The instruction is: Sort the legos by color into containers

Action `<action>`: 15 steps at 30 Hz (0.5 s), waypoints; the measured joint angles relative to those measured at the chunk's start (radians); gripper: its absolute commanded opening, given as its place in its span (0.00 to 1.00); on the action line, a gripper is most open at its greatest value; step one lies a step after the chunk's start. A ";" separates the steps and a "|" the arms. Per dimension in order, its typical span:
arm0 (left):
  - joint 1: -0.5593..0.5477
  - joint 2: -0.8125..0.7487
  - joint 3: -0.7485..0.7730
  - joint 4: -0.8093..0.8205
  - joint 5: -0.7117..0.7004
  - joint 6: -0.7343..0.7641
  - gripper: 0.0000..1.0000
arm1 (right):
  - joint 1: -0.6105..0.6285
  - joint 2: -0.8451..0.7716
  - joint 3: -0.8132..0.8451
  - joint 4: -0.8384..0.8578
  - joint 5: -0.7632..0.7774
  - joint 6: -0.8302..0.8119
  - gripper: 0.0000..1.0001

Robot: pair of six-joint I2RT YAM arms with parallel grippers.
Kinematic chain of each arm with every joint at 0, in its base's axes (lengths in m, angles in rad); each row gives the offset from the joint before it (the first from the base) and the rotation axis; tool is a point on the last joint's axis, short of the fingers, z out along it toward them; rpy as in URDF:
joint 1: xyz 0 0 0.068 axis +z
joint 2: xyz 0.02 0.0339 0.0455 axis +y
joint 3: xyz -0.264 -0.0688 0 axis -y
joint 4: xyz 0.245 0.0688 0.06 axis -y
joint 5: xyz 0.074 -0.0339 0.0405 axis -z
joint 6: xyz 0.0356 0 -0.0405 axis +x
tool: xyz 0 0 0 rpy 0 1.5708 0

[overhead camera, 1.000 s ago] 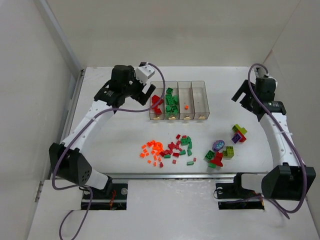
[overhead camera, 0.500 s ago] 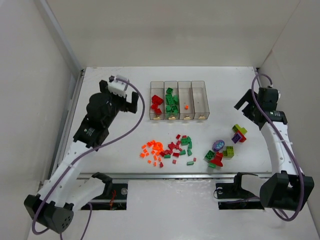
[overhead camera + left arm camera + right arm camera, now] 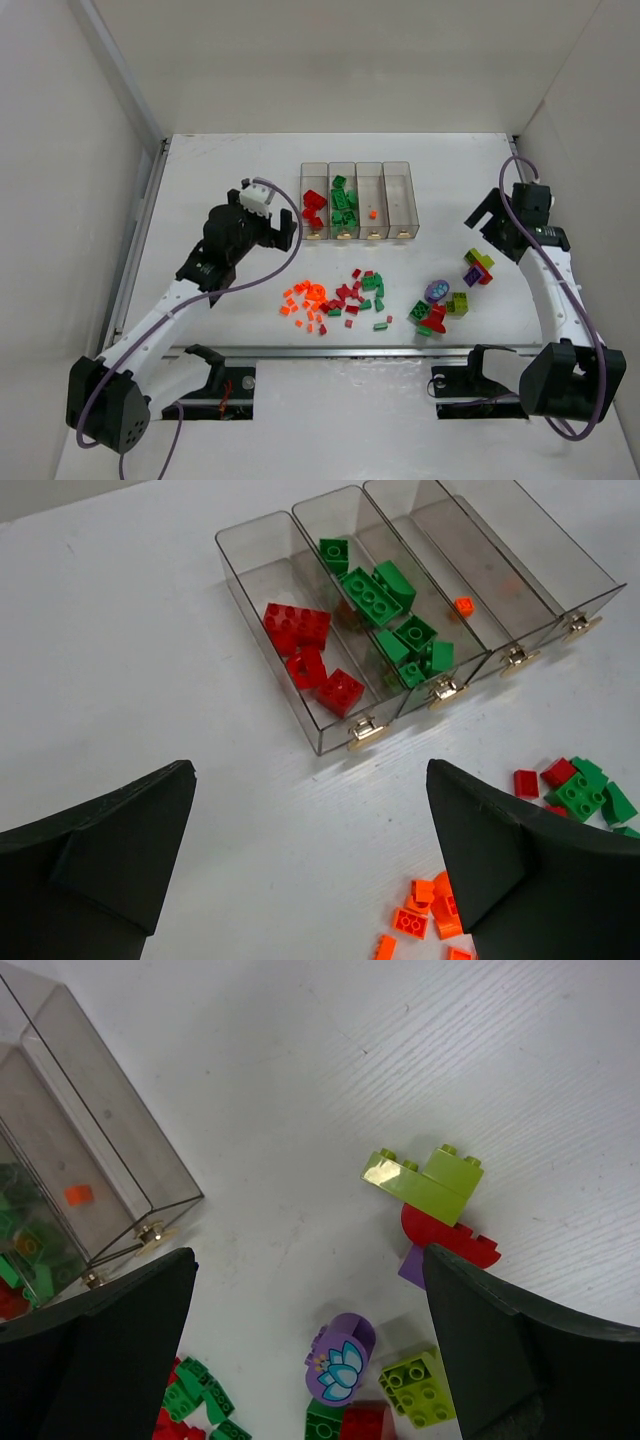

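Four clear containers (image 3: 358, 200) stand in a row at mid-table. The leftmost bin (image 3: 300, 650) holds red bricks, the second (image 3: 385, 610) green ones, the third one orange bit (image 3: 463, 605). Loose legos lie nearer: an orange pile (image 3: 305, 298), mixed red and green bits (image 3: 360, 293), and larger pieces (image 3: 440, 305) with a purple flower piece (image 3: 340, 1355). A lime brick on a red arch (image 3: 430, 1195) lies to the right. My left gripper (image 3: 283, 232) (image 3: 310, 770) hangs open over bare table left of the bins. My right gripper (image 3: 482, 222) (image 3: 308, 1255) is open above the larger pieces.
White walls close in the table on the left, right and back. A raised rail (image 3: 150, 230) runs along the left edge. Both arm bases sit at the near edge, with purple cables looping off each arm.
My left arm has drawn back from the red bin toward the near side and now hovers left of the bins. The right arm has only shifted slightly.
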 measured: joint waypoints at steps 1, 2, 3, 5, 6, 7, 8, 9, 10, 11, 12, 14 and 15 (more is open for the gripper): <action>0.000 0.006 -0.019 0.024 0.001 -0.011 1.00 | 0.000 0.000 -0.001 0.000 -0.001 0.003 1.00; 0.000 0.008 -0.042 0.044 0.002 -0.022 1.00 | 0.000 0.000 -0.003 0.000 -0.004 0.006 1.00; 0.000 0.009 -0.071 0.069 0.004 -0.031 1.00 | 0.000 0.000 -0.005 0.000 -0.007 0.008 1.00; 0.000 0.008 -0.129 0.114 0.013 -0.045 1.00 | 0.000 0.000 -0.010 -0.001 -0.009 0.013 1.00; 0.000 0.009 -0.152 0.132 0.015 -0.048 1.00 | 0.000 0.000 -0.010 -0.001 -0.010 0.014 1.00; 0.000 0.008 -0.177 0.152 0.019 -0.055 1.00 | 0.000 0.000 -0.011 0.000 -0.010 0.016 1.00; 0.000 0.008 -0.201 0.174 0.023 -0.059 1.00 | 0.000 0.000 -0.011 0.000 -0.010 0.017 1.00; 0.000 0.008 -0.221 0.188 0.028 -0.065 1.00 | 0.000 -0.001 -0.013 -0.001 -0.010 0.018 1.00; -0.002 0.008 -0.240 0.204 0.033 -0.071 1.00 | 0.000 -0.001 -0.015 -0.001 -0.010 0.018 1.00; -0.005 0.008 -0.258 0.224 0.036 -0.075 1.00 | 0.000 -0.003 -0.019 -0.001 -0.010 0.018 1.00; -0.010 0.008 -0.274 0.241 0.040 -0.079 1.00 | 0.000 -0.005 -0.022 -0.002 -0.010 0.019 1.00; -0.016 0.008 -0.298 0.264 0.048 -0.083 1.00 | 0.000 -0.005 -0.024 -0.003 -0.008 0.021 1.00; -0.019 0.008 -0.303 0.270 0.052 -0.085 1.00 | 0.000 -0.005 -0.025 -0.002 -0.007 0.021 1.00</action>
